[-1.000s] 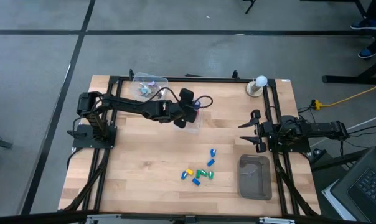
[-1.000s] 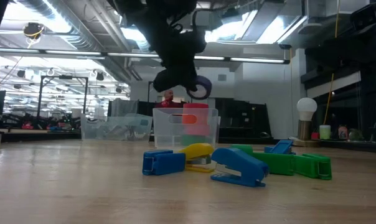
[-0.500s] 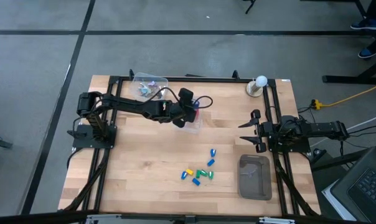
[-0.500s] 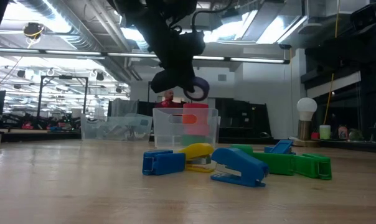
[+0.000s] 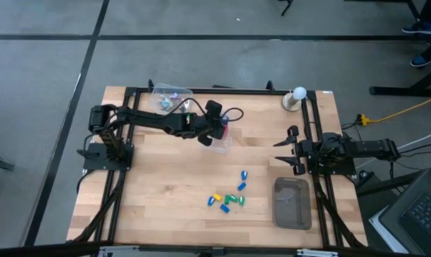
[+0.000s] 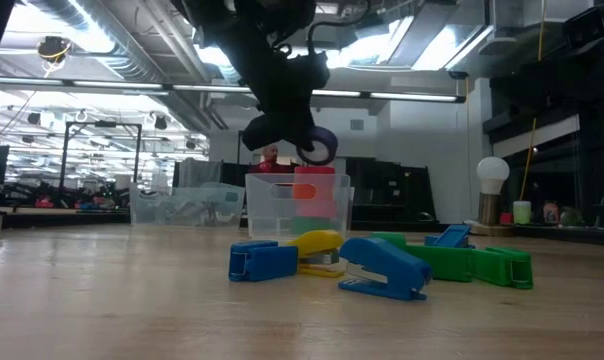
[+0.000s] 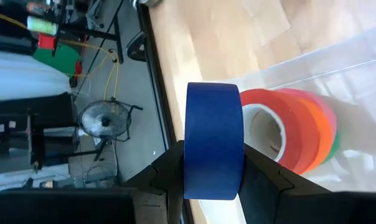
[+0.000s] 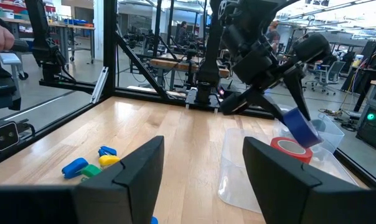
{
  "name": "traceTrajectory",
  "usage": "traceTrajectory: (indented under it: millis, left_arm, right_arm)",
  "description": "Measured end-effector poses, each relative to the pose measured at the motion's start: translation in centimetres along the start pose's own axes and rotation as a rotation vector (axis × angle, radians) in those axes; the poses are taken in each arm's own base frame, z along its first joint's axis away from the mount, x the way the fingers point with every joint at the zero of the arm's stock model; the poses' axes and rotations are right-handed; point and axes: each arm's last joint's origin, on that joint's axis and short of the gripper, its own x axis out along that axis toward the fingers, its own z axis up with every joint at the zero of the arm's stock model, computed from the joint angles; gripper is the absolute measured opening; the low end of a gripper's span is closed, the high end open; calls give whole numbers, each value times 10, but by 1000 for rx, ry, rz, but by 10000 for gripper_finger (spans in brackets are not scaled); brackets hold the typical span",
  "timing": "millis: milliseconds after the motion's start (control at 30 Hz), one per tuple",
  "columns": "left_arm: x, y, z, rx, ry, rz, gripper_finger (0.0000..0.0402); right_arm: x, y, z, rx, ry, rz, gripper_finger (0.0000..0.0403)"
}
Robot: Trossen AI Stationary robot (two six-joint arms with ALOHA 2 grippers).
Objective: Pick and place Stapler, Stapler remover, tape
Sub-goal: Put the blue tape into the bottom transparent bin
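The left gripper (image 7: 213,180) clamps a solid blue tape roll (image 7: 214,140) edge-on, just above a clear plastic bin (image 6: 297,207). Red, orange and green tape rolls (image 7: 294,137) lie stacked inside that bin. The right gripper (image 5: 287,150) rests wide, well apart from the bin.

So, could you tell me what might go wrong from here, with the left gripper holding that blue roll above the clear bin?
1. The left gripper pinches the blue tape roll only by its flat sides; it could slip out early.
2. The clear bin already holds red, orange and green rolls, so the blue one may land on them and roll out.
3. The gripper hangs close above the bin's rim, so a low descent could knock the light bin.
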Motion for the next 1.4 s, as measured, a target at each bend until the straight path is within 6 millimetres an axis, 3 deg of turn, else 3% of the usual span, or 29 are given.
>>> traceTrajectory:
  millis: [367, 867, 1400]
  left_arm:
    - [14, -8, 1, 90, 67, 49, 116]
    - [10, -12, 6, 39, 35, 36, 119]
    - [6, -21, 4, 6, 67, -23, 194]
  right_arm:
    - [0, 0, 0, 0, -2, 0, 225]
    - [0, 0, 0, 0, 0, 0, 225]
    - [0, 0, 0, 0, 0, 0, 225]
